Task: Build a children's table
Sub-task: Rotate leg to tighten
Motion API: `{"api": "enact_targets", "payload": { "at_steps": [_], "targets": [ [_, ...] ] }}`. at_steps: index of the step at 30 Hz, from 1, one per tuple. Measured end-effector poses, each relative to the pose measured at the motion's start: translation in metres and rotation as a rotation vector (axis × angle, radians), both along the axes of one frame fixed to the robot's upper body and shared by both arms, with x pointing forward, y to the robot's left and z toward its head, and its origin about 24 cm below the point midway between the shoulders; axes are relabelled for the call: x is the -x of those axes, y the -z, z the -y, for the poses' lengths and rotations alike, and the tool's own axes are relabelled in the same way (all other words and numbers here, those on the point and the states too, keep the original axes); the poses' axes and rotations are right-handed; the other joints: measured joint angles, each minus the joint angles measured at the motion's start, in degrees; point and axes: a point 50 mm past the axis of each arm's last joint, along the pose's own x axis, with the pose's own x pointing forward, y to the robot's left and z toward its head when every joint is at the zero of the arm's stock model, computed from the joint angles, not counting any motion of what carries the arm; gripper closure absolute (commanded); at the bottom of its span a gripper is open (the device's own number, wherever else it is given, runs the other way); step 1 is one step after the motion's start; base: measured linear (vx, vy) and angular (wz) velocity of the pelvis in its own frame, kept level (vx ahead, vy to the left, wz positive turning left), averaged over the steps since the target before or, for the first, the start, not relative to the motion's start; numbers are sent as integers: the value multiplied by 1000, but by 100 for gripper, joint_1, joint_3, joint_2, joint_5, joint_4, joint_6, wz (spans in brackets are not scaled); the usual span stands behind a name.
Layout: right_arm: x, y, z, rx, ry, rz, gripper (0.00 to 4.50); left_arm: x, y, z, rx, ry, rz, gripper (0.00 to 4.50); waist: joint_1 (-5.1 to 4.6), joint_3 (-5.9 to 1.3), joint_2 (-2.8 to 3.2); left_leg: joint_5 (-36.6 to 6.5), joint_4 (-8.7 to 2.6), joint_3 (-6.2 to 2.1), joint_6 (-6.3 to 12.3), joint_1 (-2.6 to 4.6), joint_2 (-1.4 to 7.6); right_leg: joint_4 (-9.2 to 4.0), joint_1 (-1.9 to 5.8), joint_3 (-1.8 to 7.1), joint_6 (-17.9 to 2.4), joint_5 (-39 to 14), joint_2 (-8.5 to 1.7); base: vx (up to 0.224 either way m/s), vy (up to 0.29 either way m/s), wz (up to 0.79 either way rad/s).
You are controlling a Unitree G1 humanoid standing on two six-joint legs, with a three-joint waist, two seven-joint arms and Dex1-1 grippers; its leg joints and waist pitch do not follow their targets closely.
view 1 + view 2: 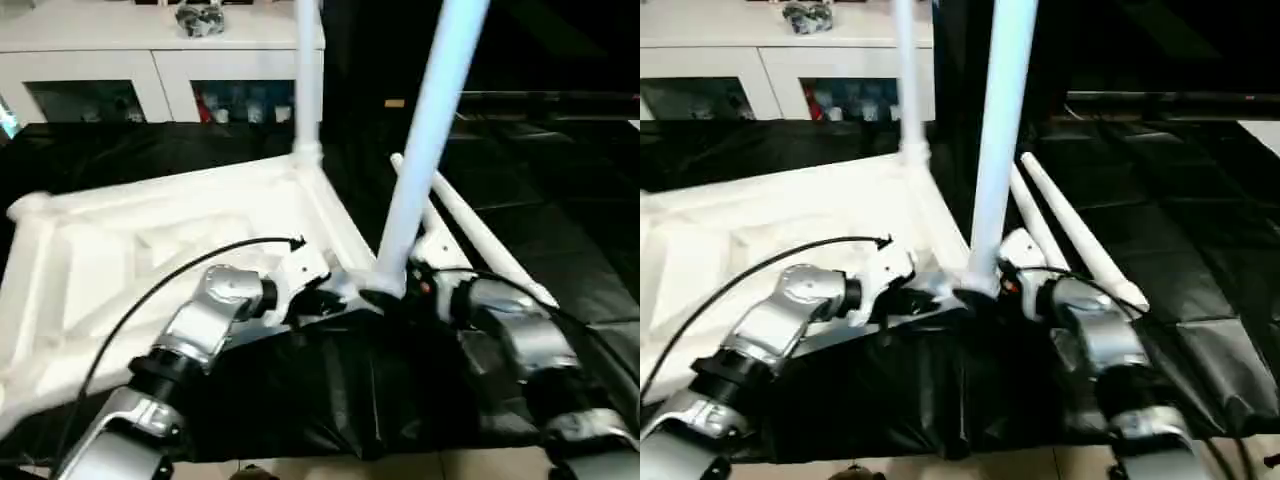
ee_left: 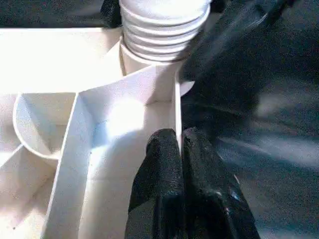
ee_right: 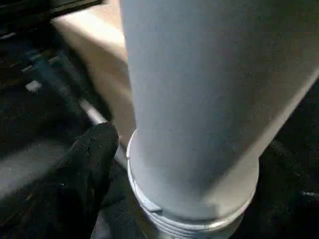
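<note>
Left gripper (image 2: 180, 149) was pinched shut on the tabletop (image 1: 150, 250) rim; right gripper (image 1: 395, 295) clasped an upright leg (image 1: 425, 140) at its base.

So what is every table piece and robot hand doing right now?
Table top: upside down on the black sheet.
Far leg: upright in its corner socket.
Near leg: tilted at the near corner socket, threads showing.
Two spare legs: lying on the sheet.
Left gripper: shut on the table top's rim.
Right gripper: at the near leg's base.
</note>
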Motion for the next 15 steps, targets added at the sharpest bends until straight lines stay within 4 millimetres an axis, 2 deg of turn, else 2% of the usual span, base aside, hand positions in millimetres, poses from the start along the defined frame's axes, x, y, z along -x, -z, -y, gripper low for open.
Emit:
{"api": "enact_targets", "payload": {
  "at_steps": [3,4,7,10,15],
  "targets": [
    [3,-1,2,1,-45,-19,107,2,0,-2,-4,39,-9,450,52,0,0,0,2,0,0,0,2,1,2,0,0,1,0,0,0,0],
    [4,-2,2,4,-55,-20,132,2,0,-2,-5,46,-10,450,56,1,-1,0,2,0,0,-1,2,1,3,0,0,1,0,0,0,0],
    [5,-3,4,13,-69,-23,137,3,0,-3,-4,64,-12,450,64,1,-1,0,4,1,0,-3,2,1,4,1,0,1,0,0,0,0],
    [5,-4,4,14,-72,-26,170,3,0,-3,-4,69,-12,450,63,1,-1,0,5,1,0,-3,2,3,4,1,0,1,0,0,0,0],
    [5,-3,3,14,-66,-29,178,3,0,-3,-4,67,-11,450,64,1,-1,0,5,1,0,-3,2,4,4,1,-1,1,0,0,0,0]
  ]
}}
